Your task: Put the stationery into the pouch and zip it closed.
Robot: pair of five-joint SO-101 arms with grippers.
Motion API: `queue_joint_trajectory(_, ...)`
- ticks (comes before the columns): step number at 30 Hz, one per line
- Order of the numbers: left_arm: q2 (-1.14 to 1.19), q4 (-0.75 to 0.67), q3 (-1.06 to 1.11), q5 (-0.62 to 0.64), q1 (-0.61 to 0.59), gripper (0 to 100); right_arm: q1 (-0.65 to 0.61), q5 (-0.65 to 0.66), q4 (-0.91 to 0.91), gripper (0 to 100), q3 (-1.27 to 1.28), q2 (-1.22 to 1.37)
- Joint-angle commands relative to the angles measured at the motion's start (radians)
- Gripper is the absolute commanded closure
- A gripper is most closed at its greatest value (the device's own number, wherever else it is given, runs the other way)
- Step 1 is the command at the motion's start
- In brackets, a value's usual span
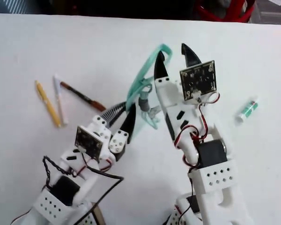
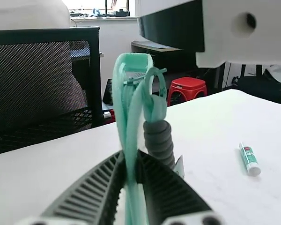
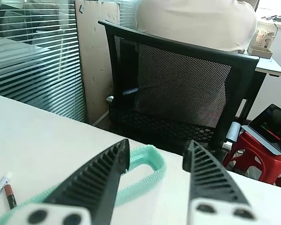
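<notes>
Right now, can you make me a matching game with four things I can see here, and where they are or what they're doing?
Things:
1. pouch
2. yellow pen
3. green and white tube
4. right gripper

Places or states:
A. open, at the pouch's far end
B. lying alone, off to the right gripper's side
C. pinched in the left gripper
D. lying beside the white pen

Pairs: 1-C, 2-D, 3-B, 4-A
</notes>
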Motion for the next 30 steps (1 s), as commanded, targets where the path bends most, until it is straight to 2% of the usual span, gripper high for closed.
queue_joint_trajectory(1,0.004,0.006,0.005,-0.008,-0.008,98,0.085,0.008,0.051,82.2,-0.110,-0.022)
queue_joint_trajectory(5,0.004,0.006,0.005,-0.008,-0.008,98,0.225,0.006,0.196,82.2,-0.203,0.022)
queue_joint_trajectory(11,0.004,0.008,0.005,-0.008,-0.008,98,0.473,0.014,0.297,82.1,-0.258,0.166)
queue_joint_trajectory(17,0.004,0.009,0.005,-0.008,-0.008,98,0.694,0.011,0.444,81.9,-0.397,0.487)
queue_joint_trajectory(22,0.004,0.011,0.005,-0.008,-0.008,98,0.762,0.005,0.570,81.9,-0.597,0.816)
queue_joint_trajectory(27,0.004,0.002,0.023,-0.008,-0.008,98,0.788,-0.121,0.704,81.9,-0.833,1.087)
queue_joint_trajectory(30,0.004,0.002,0.028,-0.008,-0.002,98,0.792,-0.141,0.769,81.9,-0.970,1.236)
